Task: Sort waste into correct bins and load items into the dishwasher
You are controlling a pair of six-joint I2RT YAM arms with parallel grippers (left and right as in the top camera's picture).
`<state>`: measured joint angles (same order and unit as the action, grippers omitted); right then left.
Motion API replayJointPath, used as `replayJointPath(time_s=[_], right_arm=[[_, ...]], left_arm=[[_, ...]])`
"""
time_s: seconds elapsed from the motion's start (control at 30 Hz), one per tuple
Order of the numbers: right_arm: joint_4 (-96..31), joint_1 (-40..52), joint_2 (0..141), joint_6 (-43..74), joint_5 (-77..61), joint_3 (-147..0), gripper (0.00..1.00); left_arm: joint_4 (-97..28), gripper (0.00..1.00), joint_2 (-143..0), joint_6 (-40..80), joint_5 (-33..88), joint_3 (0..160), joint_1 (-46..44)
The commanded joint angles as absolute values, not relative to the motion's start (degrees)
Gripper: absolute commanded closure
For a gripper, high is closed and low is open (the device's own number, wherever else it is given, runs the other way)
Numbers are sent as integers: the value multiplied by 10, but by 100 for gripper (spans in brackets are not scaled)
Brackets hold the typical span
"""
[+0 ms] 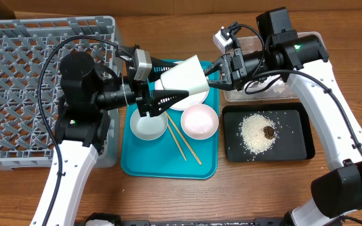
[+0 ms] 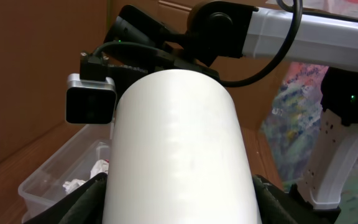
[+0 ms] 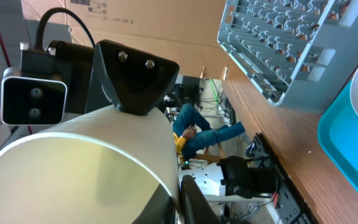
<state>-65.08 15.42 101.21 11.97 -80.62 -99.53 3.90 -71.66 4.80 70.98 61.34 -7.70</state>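
The small white cup hangs tilted above the teal tray, held by both arms. My left gripper has its fingers on both sides of the cup's body. My right gripper pinches the cup's rim. Below lie the round white plate, partly hidden by the cup, the grey bowl, the pink bowl and the chopsticks. The black tray holds rice with a brown bit. The clear tub holds white napkin.
The grey dish rack fills the left side of the table and shows in the right wrist view. The teal tray sits in the middle. The right arm reaches over the clear tub.
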Motion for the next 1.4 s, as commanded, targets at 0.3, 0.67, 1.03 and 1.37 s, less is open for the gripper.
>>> replayJointPath(time_s=[0.3, 0.67, 1.03, 1.37], right_arm=[[-651, 158, 1009, 127, -700, -1001, 76], [-717, 105, 1008, 214, -164, -1001, 68], [-813, -22, 993, 161, -96, -1002, 68], [-880, -96, 990, 127, -79, -1002, 68]], left_arm=[[-53, 70, -728, 35, 601, 619, -72], [-224, 93, -725, 23, 488, 620, 85], [-482, 96, -725, 28, 261, 709, 256], [-561, 96, -745, 74, 42, 752, 276]])
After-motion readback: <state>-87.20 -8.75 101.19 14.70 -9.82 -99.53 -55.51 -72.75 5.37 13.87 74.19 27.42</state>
